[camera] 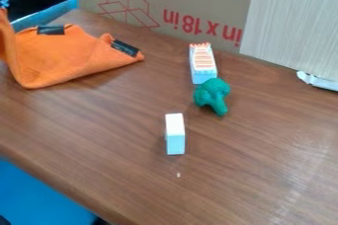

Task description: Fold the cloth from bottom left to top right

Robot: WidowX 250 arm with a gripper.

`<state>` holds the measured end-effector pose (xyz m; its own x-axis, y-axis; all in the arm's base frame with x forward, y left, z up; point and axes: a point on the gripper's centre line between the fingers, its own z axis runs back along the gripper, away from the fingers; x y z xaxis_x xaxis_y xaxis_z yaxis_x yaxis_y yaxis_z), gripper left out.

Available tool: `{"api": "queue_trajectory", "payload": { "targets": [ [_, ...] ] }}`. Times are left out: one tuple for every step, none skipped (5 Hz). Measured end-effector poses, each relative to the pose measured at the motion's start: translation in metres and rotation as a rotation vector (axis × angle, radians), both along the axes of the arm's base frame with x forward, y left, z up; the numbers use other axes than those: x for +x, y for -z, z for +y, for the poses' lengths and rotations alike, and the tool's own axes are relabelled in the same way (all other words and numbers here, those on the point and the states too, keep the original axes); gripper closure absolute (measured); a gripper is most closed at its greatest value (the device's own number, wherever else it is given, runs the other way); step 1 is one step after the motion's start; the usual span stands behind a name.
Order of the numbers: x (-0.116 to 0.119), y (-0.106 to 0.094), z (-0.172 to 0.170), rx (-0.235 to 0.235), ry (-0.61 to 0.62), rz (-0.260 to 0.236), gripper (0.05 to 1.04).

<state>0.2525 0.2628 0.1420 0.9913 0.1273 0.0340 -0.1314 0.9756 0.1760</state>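
Note:
At the upper left edge of the camera view, a small dark part of the gripper (3, 1) shows, just above a raised part of the orange cloth. The cloth (59, 56) lies bunched on the left side of the wooden table, its left side standing up along the view's edge. Two black patches sit on its far and right parts, and its right corner points toward the middle of the table. How the gripper meets the cloth is hidden at the view's edge.
On the brown table (264, 169) stand a white and light blue block (175, 134), a green broccoli toy (212, 95) and an orange-striped box (202, 63). A cardboard box (178, 2) and a pale panel (294, 21) line the back. A white piece (318, 81) lies at right.

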Motion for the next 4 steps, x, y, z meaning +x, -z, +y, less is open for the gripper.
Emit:
{"api": "queue_trajectory", "payload": {
  "targets": [
    [0.012, -0.007, -0.016, -0.009, 0.007, 0.022, 1.021],
    [0.026, -0.017, -0.024, -0.014, 0.01, 0.025, 1.023],
    [0.044, -0.016, -0.034, -0.038, 0.014, 0.061, 1.024],
    [0.062, -0.015, -0.041, -0.043, 0.015, 0.104, 1.024]
  ]
}}
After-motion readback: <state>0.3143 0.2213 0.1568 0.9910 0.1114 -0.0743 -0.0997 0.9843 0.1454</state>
